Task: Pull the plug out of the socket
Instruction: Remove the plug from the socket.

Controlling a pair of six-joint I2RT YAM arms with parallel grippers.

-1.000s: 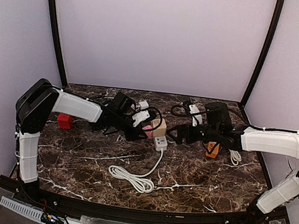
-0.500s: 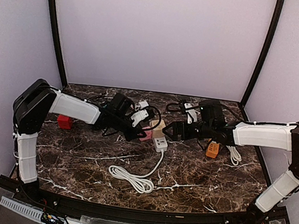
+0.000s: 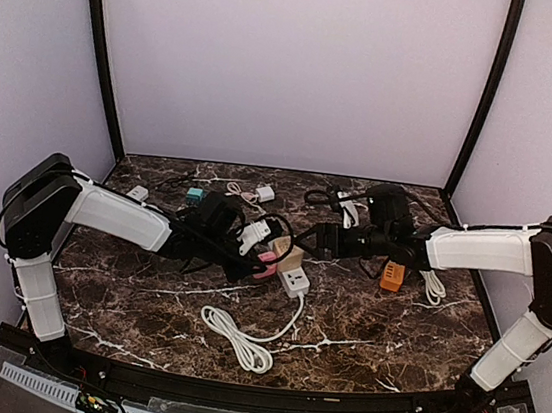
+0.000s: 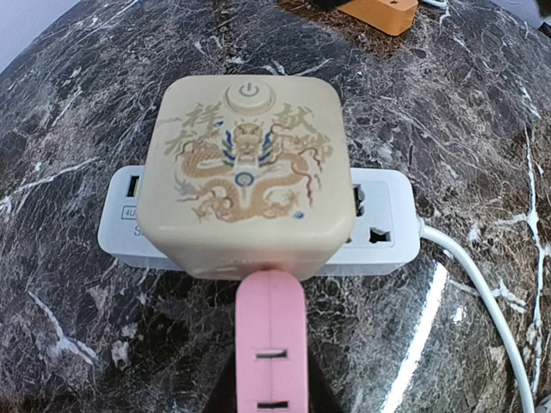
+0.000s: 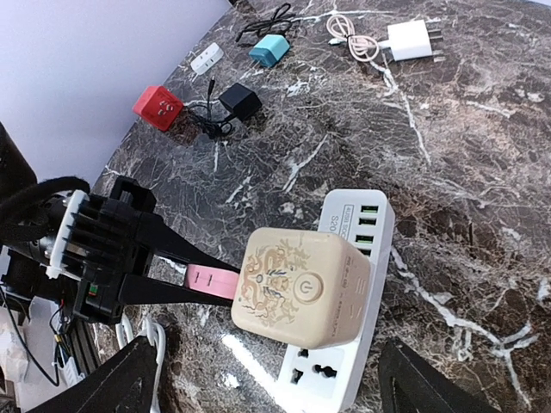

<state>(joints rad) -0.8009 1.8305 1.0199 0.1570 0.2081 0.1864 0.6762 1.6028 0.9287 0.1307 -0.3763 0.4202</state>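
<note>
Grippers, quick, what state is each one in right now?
Left gripper: closed on the flat pink plastic plug at the beige dragon-printed cube socket.
Right gripper: open, holding nothing.

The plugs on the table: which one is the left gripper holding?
The pink plug, clamped in the left gripper beside the beige dragon cube. The red adapter, teal adapter, black adapter and white charger lie ungripped.
</note>
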